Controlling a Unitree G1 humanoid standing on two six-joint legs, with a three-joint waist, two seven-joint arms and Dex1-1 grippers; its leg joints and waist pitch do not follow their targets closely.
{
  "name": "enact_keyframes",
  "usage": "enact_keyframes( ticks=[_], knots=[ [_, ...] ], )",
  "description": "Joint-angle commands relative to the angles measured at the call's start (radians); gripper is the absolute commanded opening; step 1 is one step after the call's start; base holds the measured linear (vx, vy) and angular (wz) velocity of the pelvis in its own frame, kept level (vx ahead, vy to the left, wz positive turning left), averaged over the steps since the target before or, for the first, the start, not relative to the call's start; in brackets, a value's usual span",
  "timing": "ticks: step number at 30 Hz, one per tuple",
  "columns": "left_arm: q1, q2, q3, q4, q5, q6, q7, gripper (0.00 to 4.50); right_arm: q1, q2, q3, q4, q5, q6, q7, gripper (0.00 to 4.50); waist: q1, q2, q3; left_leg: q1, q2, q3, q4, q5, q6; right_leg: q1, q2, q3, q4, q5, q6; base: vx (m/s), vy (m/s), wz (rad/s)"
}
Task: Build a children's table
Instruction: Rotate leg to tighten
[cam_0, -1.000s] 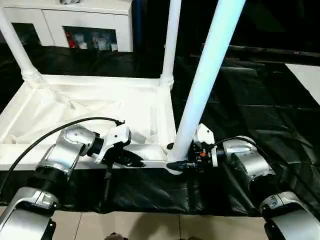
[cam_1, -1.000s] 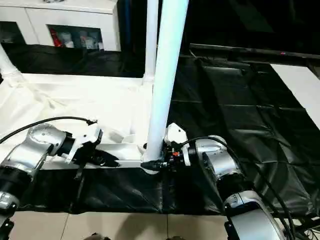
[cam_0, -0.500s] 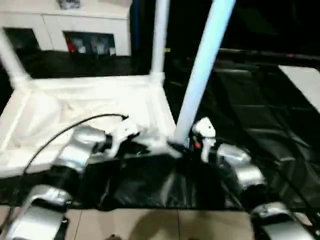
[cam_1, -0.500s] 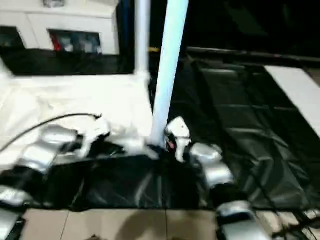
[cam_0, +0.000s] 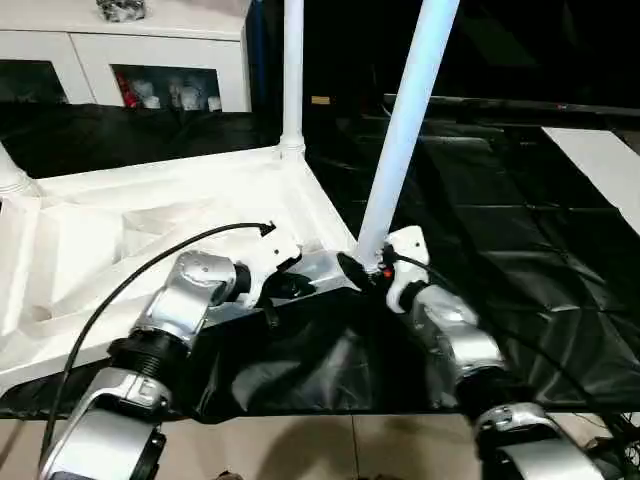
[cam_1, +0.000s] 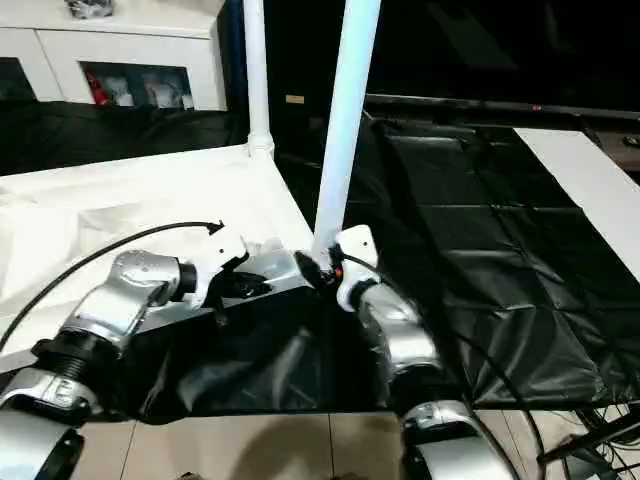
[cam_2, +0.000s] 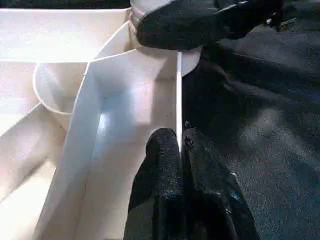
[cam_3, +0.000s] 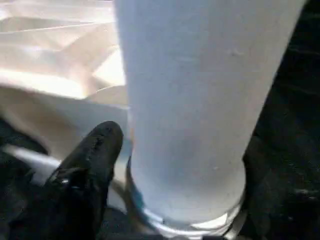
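Observation:
The children's table top (cam_0: 150, 220) lies upside down and askew on the black-covered work table (cam_0: 520, 250). White legs stand in its near right corner (cam_0: 405, 130), far right corner (cam_0: 292, 70) and left corner (cam_0: 10, 178). My left gripper (cam_0: 290, 287) is shut on the top's thin near rim (cam_2: 178, 100), close to the near right corner socket. My right gripper (cam_0: 362, 270) sits at the base of the near right leg (cam_3: 190, 110). It is open, with one finger (cam_3: 95, 150) just beside the leg's flared end.
A white cabinet (cam_0: 130, 60) stands behind the work table at the back left. A white panel (cam_0: 600, 160) lies at the far right. The work table's front edge (cam_0: 300, 412) runs just before my arms, with tiled floor below. A black cable (cam_0: 130, 285) loops over my left forearm.
The head view has shifted. The top's near right corner and its leg have swung away from me, so the top now lies askew. My right forearm now points forward, its jaws wider.

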Motion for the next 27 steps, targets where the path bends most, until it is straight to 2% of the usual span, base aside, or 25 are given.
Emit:
enact_keyframes(
  ticks=[1, 3, 4, 5, 6, 7, 8, 9, 10, 12, 13, 15, 17, 22, 25, 27],
  knots=[
    [0.019, -0.015, -0.048, -0.030, -0.056, -0.060, -0.085, 0.00, -0.026, 0.003, 0.085, -0.023, 0.009, -0.021, 0.147, 3.87, 0.004, -0.007, -0.055, 0.009, 0.037, -0.021, -0.081, -0.337, 0.031, 0.026, -0.059, 0.045, -0.085, -0.388, -0.176, 0.000, 0.000, 0.00],
    [0.031, 0.014, -0.054, -0.049, -0.064, -0.065, -0.133, 0.00, -0.037, -0.034, 0.099, -0.014, 0.008, -0.027, 0.216, 3.87, 0.006, -0.007, -0.059, 0.007, 0.038, -0.019, -0.078, -0.304, 0.038, 0.030, -0.061, 0.046, -0.078, -0.360, -0.191, 0.000, 0.000, 0.00],
    [0.033, 0.028, -0.055, -0.050, -0.066, -0.073, -0.152, 0.00, -0.043, -0.053, 0.106, -0.011, 0.009, -0.025, 0.261, 3.87, 0.009, -0.009, -0.061, 0.007, 0.038, -0.013, -0.074, -0.256, 0.048, 0.030, -0.057, 0.047, -0.070, -0.292, -0.210, 0.055, -0.034, 0.06],
    [0.033, 0.028, -0.055, -0.050, -0.066, -0.073, -0.152, 0.00, -0.043, -0.053, 0.106, -0.011, 0.009, -0.025, 0.261, 3.87, 0.012, -0.008, -0.061, 0.011, 0.038, -0.011, -0.072, -0.251, 0.052, 0.028, -0.057, 0.047, -0.069, -0.279, -0.218, 0.055, -0.034, 0.06],
    [0.034, 0.045, -0.056, -0.050, -0.071, -0.079, -0.179, 0.00, -0.048, -0.075, 0.118, -0.011, 0.009, -0.026, 0.321, 3.87, 0.013, -0.011, -0.061, 0.010, 0.037, -0.009, -0.068, -0.236, 0.060, 0.030, -0.055, 0.048, -0.064, -0.255, -0.229, 0.058, -0.033, 0.09],
    [0.035, 0.056, -0.055, -0.050, -0.074, -0.083, -0.196, 0.00, -0.051, -0.089, 0.127, -0.011, 0.008, -0.026, 0.358, 3.87, 0.015, -0.013, -0.064, 0.002, 0.037, -0.009, -0.067, -0.200, 0.068, 0.038, -0.054, 0.047, -0.055, -0.212, -0.239, 0.052, -0.027, 0.03],
    [0.035, 0.073, -0.058, -0.056, -0.080, -0.083, -0.235, 0.00, -0.055, -0.112, 0.143, -0.017, 0.008, -0.015, 0.441, 3.87, 0.016, -0.015, -0.065, 0.001, 0.037, -0.008, -0.066, -0.187, 0.073, 0.039, -0.053, 0.046, -0.051, -0.192, -0.243, 0.052, -0.027, 0.03],
    [0.035, 0.076, -0.056, -0.059, -0.085, -0.078, -0.248, 0.00, -0.057, -0.118, 0.146, -0.018, 0.008, -0.012, 0.464, 3.87, 0.019, -0.013, -0.066, 0.000, 0.038, -0.009, -0.065, -0.171, 0.078, 0.041, -0.052, 0.045, -0.047, -0.170, -0.249, 0.000, 0.000, 0.00],
    [0.033, 0.079, -0.055, -0.062, -0.091, -0.076, -0.263, 0.00, -0.060, -0.123, 0.150, -0.018, 0.010, -0.007, 0.491, 3.87, 0.025, -0.011, -0.068, 0.001, 0.041, -0.003, -0.060, -0.123, 0.091, 0.042, -0.048, 0.043, -0.035, -0.088, -0.270, 0.000, 0.000, 0.00],
    [0.031, 0.084, -0.055, -0.059, -0.096, -0.079, -0.285, 0.00, -0.064, -0.130, 0.153, -0.019, 0.012, 0.002, 0.538, 3.87, 0.032, -0.012, -0.071, 0.001, 0.041, -0.002, -0.056, -0.090, 0.103, 0.043, -0.046, 0.042, -0.025, -0.022, -0.288, 0.000, 0.000, 0.00],
    [0.031, 0.086, -0.055, -0.058, -0.097, -0.080, -0.293, 0.00, -0.065, -0.132, 0.154, -0.019, 0.012, 0.004, 0.553, 3.70, 0.034, -0.013, -0.072, -0.001, 0.041, -0.002, -0.055, -0.080, 0.111, 0.044, -0.046, 0.041, -0.021, 0.000, -0.296, 0.000, 0.000, 0.00],
    [0.034, 0.097, -0.059, -0.056, -0.106, -0.087, -0.328, 0.00, -0.072, -0.141, 0.167, -0.018, 0.016, 0.007, 0.604, 3.53, 0.035, -0.012, -0.069, -0.001, 0.041, -0.001, -0.055, -0.094, 0.112, 0.042, -0.046, 0.040, -0.024, -0.018, -0.296, 0.000, 0.000, 0.00],
    [0.038, 0.107, -0.063, -0.060, -0.114, -0.092, -0.349, 0.00, -0.077, -0.143, 0.173, -0.017, 0.025, 0.015, 0.630, 3.39, 0.035, -0.010, -0.063, 0.003, 0.044, -0.003, -0.061, -0.170, 0.078, 0.038, -0.048, 0.041, -0.037, -0.137, -0.277, 0.000, 0.000, 0.00],
    [0.041, 0.124, -0.070, -0.058, -0.126, -0.087, -0.385, 0.00, -0.073, -0.153, 0.194, -0.018, 0.018, 0.018, 0.687, 3.03, 0.034, -0.012, -0.060, 0.007, 0.046, -0.007, -0.068, -0.236, 0.029, 0.034, -0.052, 0.043, -0.049, -0.264, -0.240, 0.000, 0.000, 0.00],
    [0.040, 0.126, -0.070, -0.056, -0.125, -0.089, -0.387, 0.00, -0.065, -0.152, 0.195, -0.022, 0.016, 0.017, 0.694, 2.75, 0.034, -0.013, -0.060, 0.005, 0.045, -0.008, -0.068, -0.232, 0.026, 0.034, -0.054, 0.044, -0.049, -0.266, -0.234, 0.000, 0.000, 0.00],
    [0.038, 0.124, -0.066, -0.052, -0.120, -0.088, -0.380, 0.00, -0.055, -0.146, 0.191, -0.026, 0.014, 0.019, 0.689, 2.71, 0.034, -0.009, -0.060, 0.005, 0.045, -0.008, -0.068, -0.223, 0.025, 0.034, -0.053, 0.044, -0.049, -0.255, -0.234, 0.000, 0.000, 0.00]
  ],
)
